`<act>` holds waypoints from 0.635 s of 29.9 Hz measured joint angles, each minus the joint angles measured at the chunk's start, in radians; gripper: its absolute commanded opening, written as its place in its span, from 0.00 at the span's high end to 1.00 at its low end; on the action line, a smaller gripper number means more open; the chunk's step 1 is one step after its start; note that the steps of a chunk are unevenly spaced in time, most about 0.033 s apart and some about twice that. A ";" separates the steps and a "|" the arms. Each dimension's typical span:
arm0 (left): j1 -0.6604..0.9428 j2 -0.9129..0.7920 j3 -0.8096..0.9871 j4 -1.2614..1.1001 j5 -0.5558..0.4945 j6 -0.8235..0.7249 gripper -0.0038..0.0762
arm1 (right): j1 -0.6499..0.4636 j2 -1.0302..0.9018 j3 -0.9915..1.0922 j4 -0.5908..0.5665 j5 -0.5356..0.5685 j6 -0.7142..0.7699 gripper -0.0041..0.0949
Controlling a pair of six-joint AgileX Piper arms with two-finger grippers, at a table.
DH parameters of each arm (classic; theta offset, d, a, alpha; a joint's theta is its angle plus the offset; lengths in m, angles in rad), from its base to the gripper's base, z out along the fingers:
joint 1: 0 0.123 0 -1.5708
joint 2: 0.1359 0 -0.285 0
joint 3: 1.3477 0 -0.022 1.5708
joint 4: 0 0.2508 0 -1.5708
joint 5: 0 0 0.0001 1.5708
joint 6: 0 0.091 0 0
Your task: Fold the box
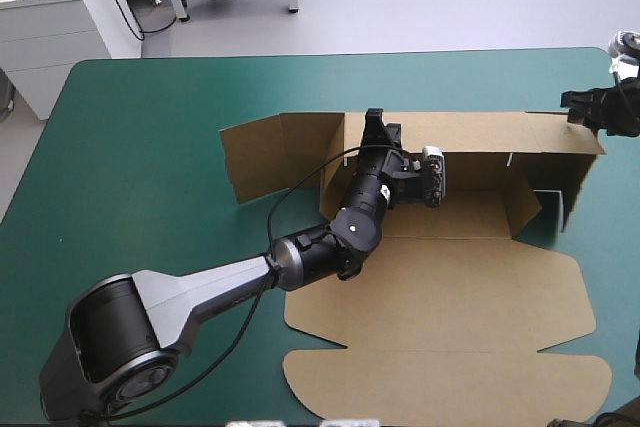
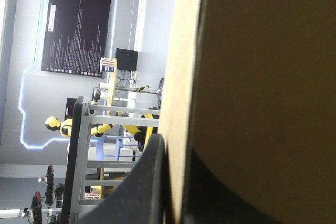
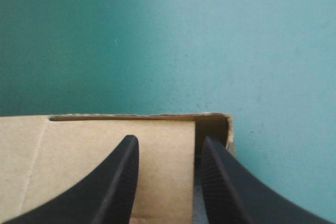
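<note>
The brown box [image 1: 440,277] lies as a cut sheet on the teal-green cover, lid panels flat toward the near edge. Its back wall [image 1: 480,133] stands raised, with a side flap [image 1: 262,155] angled out at the left and another [image 1: 572,179] bent in at the right. My left gripper [image 1: 377,129] reaches over the sheet to the back wall's top edge. In the left wrist view the gripper [image 2: 176,146] is shut on the board's edge [image 2: 181,77]. My right gripper [image 1: 584,110] is at the wall's right corner. In the right wrist view the gripper [image 3: 169,140] is part open over the corner of the board [image 3: 105,145].
Bare teal-green cover [image 1: 140,167] stretches left of the box and beyond the back wall. The table's right edge [image 1: 625,77] runs close by the right gripper. The left arm's body [image 1: 340,232] lies across the box's floor panel.
</note>
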 measured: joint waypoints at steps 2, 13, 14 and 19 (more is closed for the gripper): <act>0.000 0.000 0.000 0.000 0.000 0.000 0.96 | 0.000 0.001 0.000 -0.042 0.001 0.001 0.59; 0.000 0.000 0.000 0.000 0.002 0.000 0.96 | 0.000 0.002 -0.002 -0.138 -0.001 0.017 0.59; 0.000 0.000 0.000 0.000 0.002 0.000 0.96 | 0.000 0.002 -0.002 -0.138 -0.011 0.029 0.59; 0.000 0.000 0.000 0.000 0.002 0.015 0.96 | 0.000 0.002 -0.012 -0.056 -0.047 0.031 0.59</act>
